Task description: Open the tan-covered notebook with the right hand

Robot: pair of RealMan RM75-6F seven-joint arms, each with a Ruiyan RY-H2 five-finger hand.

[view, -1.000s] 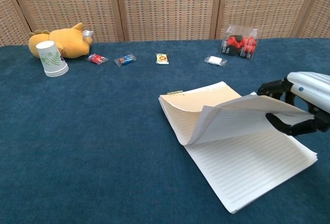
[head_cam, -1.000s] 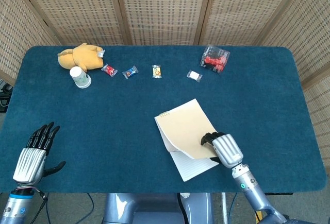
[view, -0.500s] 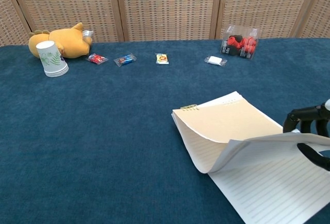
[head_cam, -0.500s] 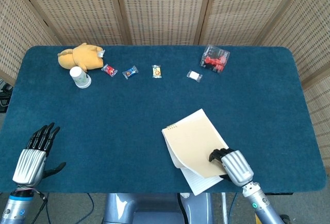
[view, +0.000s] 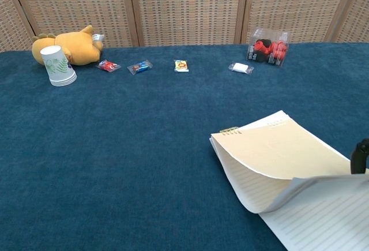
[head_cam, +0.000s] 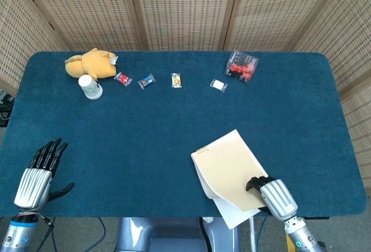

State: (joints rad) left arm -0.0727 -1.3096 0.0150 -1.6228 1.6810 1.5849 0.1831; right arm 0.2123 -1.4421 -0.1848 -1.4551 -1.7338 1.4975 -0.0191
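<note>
Notebook (head_cam: 227,168), tan cover lifted, has slid toward the near right bench (head_cam: 174,124) edge since a second ago, its lined pages overhanging. My right robot hand (head_cam: 271,195) pinches the cover's corner; my left robot hand (head_cam: 40,174) rests empty, fingers spread.

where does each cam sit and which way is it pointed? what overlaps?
Head view: high above the near edge, looking steeply down on the whole table; shows the left hand and the right hand gripping the notebook.
Chest view: low at the near edge, looking across toward the wicker screens; only a dark sliver of the right hand shows.
Shared: notebook, paper cup, plush toy, small packets.
</note>
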